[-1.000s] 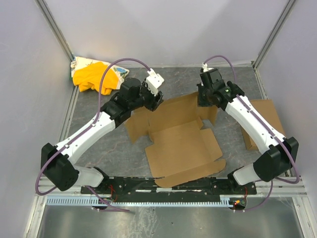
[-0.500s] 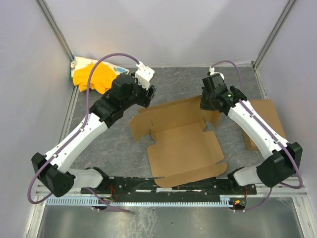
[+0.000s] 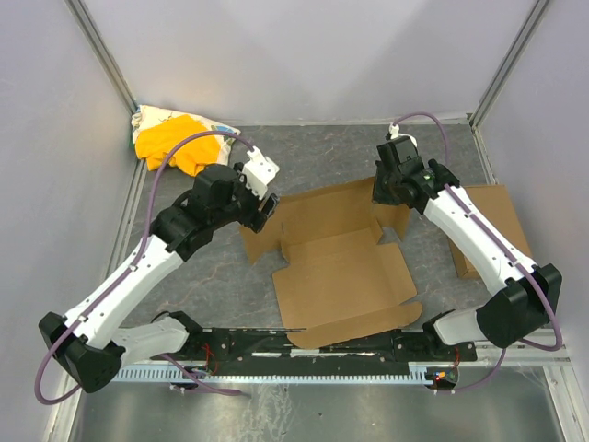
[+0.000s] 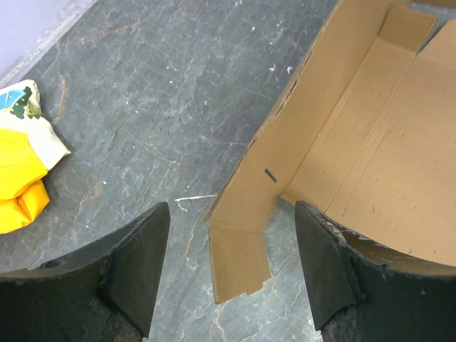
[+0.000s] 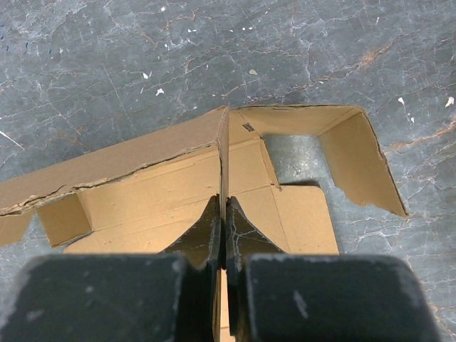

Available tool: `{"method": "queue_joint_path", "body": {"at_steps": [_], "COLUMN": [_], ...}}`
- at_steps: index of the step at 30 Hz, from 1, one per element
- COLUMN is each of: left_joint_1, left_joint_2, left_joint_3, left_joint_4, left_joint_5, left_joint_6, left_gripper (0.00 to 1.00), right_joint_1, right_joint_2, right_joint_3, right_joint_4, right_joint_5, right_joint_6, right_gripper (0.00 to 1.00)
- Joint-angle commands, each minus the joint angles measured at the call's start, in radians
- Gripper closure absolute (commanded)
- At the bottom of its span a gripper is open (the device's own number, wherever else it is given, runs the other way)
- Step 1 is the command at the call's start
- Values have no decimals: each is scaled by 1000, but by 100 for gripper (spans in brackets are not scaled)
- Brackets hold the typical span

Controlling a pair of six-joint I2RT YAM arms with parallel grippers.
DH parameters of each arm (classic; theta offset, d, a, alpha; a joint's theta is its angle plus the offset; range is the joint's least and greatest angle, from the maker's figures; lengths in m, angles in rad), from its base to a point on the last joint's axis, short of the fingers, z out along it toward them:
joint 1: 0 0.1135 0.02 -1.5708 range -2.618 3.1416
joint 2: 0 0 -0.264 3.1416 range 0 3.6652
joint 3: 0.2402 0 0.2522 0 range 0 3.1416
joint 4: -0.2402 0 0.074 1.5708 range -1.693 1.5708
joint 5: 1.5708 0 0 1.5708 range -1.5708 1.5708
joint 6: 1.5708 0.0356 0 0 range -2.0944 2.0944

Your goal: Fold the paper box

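Left gripper (image 3: pixel 268 206) farther left now, agape beside paper box (image 3: pixel 340 267) flap.

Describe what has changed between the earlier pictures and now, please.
The left gripper drew back to the left, off the far left corner of the paper box, and its jaws opened wider; they hold nothing now. The right gripper stayed shut on the box's far wall. The box and the yellow cloth hardly moved.
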Motion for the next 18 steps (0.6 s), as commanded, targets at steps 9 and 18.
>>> {"method": "queue_joint_path", "body": {"at_steps": [9,18], "left_joint_1": [-4,-3], "left_joint_2": [46,162], "left_joint_3": [-53,88], "left_joint_4": [134,44], "left_joint_5": [-18,-9], "left_joint_6": [98,-70], "left_gripper": [25,97], "right_joint_1": [-7,-7], "right_joint_2": [-24,-30], "right_joint_3": [14,7], "right_joint_4": [10,7], "right_joint_5": [-20,-32], "right_joint_6": [-32,-21], "right_gripper": [99,99]}}
